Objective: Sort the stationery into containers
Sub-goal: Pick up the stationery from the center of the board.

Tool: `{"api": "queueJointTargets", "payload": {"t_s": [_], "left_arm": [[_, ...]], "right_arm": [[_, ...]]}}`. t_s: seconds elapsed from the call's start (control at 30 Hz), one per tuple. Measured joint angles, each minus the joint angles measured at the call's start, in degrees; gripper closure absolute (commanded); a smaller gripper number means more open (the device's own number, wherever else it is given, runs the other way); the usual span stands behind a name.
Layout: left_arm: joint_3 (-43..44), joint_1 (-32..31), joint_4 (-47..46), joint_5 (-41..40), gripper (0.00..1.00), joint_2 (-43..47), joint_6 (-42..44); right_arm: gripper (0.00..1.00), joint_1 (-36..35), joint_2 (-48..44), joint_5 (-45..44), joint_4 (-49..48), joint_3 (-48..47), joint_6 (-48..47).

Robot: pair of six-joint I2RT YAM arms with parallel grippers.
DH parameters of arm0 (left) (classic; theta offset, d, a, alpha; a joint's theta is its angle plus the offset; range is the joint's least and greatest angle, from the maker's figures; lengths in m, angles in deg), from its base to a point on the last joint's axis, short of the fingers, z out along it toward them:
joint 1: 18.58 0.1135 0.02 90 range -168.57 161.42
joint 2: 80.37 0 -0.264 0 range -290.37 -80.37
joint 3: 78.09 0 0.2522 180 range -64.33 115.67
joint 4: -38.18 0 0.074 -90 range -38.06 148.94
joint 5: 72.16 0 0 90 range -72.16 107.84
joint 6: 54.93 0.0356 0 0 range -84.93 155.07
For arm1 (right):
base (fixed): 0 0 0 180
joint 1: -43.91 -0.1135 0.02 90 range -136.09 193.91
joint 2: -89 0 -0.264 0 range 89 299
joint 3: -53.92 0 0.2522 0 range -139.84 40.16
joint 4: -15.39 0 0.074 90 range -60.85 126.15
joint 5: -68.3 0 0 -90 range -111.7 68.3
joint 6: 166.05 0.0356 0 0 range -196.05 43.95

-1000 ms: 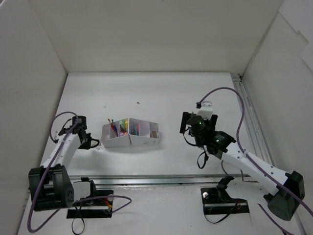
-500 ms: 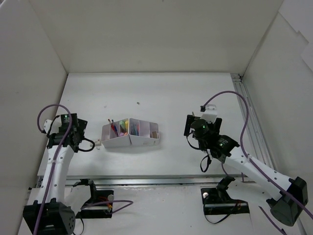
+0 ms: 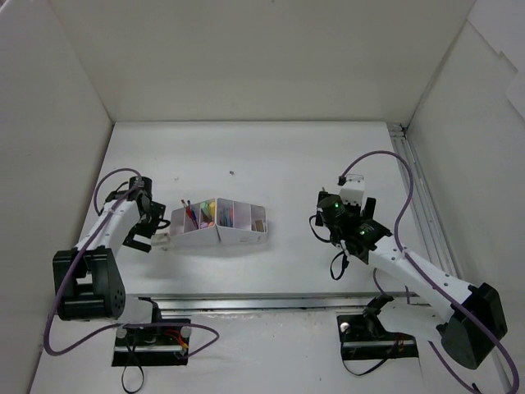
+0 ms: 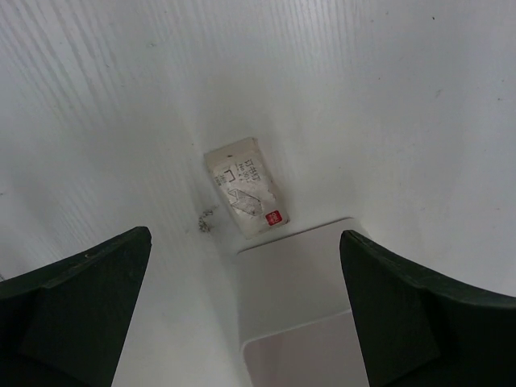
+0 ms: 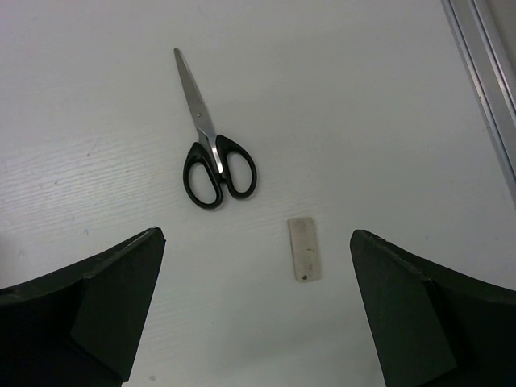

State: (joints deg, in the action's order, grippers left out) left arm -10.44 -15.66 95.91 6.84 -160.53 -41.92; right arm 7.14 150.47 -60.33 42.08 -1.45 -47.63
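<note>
The white containers (image 3: 238, 238) sit left of centre on the table, with pens (image 3: 190, 215) and coloured markers (image 3: 223, 215) in their left compartments. My left gripper (image 3: 152, 228) hangs open by their left end. In the left wrist view a labelled pale eraser (image 4: 246, 197) lies on the table just beyond a container corner (image 4: 298, 266), between the open fingers (image 4: 81, 298). My right gripper (image 3: 336, 226) is open over black-handled scissors (image 5: 214, 157) and a plain pale eraser (image 5: 304, 248), touching neither. Both are hidden under the arm in the top view.
White walls enclose the table on three sides. A metal rail (image 3: 422, 205) runs along the right edge, also seen as the rail (image 5: 484, 72) at the upper right of the right wrist view. A small dark speck (image 3: 232, 173) lies behind the containers.
My left arm swung out and came back to the containers' left end, its jaws now wide. The right gripper shifted slightly to the right and stayed open.
</note>
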Motion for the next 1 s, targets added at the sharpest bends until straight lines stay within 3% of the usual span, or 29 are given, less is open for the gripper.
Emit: {"api": "queueJointTargets", "payload": {"t_s": [0.17, 0.3, 0.43, 0.6, 0.67, 0.77, 0.8, 0.93, 1.0], "left_arm": [[4.7, -2.45, 1.09, 0.02, 0.11, -7.91, -3.17], [6.01, -2.73, 1.44, 0.24, 0.12, -12.44, -4.55], [5.46, -2.64, 2.29, 0.04, 0.14, -12.52, -5.42], [1.95, -2.64, 2.25, -0.94, 0.25, -11.45, -6.82], [0.22, -2.58, 1.42, -1.05, 0.45, -11.45, -7.3], [-1.18, -2.25, -1.03, -0.85, 0.63, -11.17, -7.82], [-1.18, -2.14, -1.64, -0.76, 0.73, -11.17, -7.85], [-1.2, -1.77, -1.97, -0.46, 0.94, -11.13, -7.48], [-1.27, -1.73, -1.92, -0.57, 0.96, -10.88, -7.48]], "right_arm": [[0.02, 1.29, 1.57, 0.02, 0.2, 0.0, -0.04], [0.02, 2.1, 1.44, 0.04, 0.15, 0.15, -0.04], [0.02, 2.69, 0.68, 0.07, 0.22, 0.96, -0.04], [0.02, 3.02, 0.46, 0.07, 0.2, 1.07, -0.04], [0.02, 3.06, 0.46, 0.07, 0.2, 1.07, -0.04], [0.02, 3.06, 0.42, 0.07, 0.2, 1.11, -0.04], [0.02, 3.06, 0.35, 0.09, 0.22, 1.14, -0.04], [0.02, 3.06, -0.72, 0.07, 0.22, 1.4, -0.02], [0.02, 3.08, -1.36, 0.07, 0.22, 1.44, -0.02]]}}
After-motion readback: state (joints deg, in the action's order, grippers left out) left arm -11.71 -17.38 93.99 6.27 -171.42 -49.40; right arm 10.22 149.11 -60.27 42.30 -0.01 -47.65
